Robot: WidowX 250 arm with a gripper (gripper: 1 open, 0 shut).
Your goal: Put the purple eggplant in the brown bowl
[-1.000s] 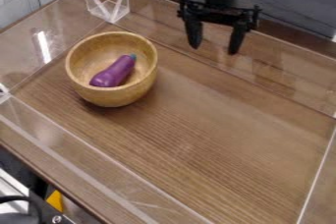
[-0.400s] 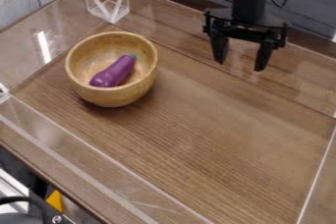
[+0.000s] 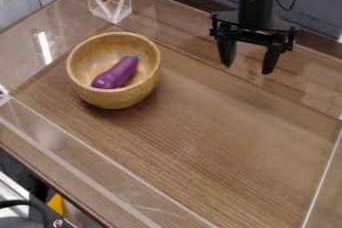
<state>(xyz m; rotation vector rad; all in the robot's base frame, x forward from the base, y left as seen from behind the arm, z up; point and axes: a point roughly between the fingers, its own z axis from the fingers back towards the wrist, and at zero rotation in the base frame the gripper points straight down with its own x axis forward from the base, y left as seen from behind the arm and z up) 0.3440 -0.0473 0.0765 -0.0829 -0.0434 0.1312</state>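
Observation:
The purple eggplant [image 3: 115,71] lies inside the brown bowl [image 3: 139,84], tilted with one end toward the bowl's far right wall. That round wooden bowl rests on the left part of the table. My gripper [image 3: 250,60] hangs far to the right of the bowl, near the table's back edge, pointing straight down. Its two dark fingers stand wide apart with nothing between them.
A wooden table top [image 3: 201,142] is ringed by low clear plastic walls. A clear plastic bracket [image 3: 108,5] stands at the back left corner. Dark panels run along the back behind the arm.
My gripper has moved to the right along the back of the table, further from the bowl, staying open. The eggplant and bowl have not moved.

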